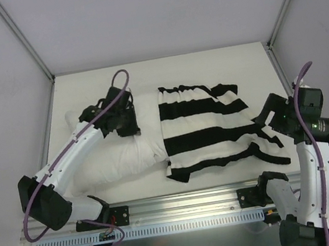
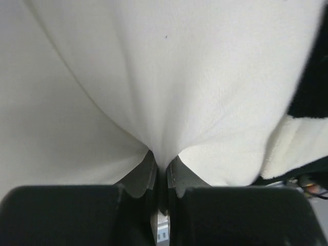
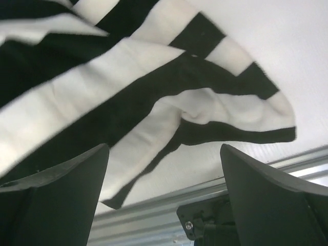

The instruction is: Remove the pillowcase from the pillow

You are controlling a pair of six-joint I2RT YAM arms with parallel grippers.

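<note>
A plump rectangular pillow of plain white fabric lies across the white surface. Its right end disappears into a soft knit pillowcase with broad black and white stripes. How far the pillow reaches inside cannot be told. The pillowcase spreads to the right of the pillow's bare half and ends in a loose, crumpled tail.

The left tool bears down on the bare top of the pillow, just left of the pillowcase's open edge. Seen from the left wrist, the left tool is clamped narrow on a fold of the pillow, the white cloth drawn into a taut ridge between the fingers. A black stripe of the pillowcase shows at the right edge of that view.

The right tool sits well to the right of the pillow, beside the pillowcase's tail. From the right wrist, the right tool stands wide, its fingers gripping nothing. The slack striped pillowcase lies on the surface just ahead of them.
</note>
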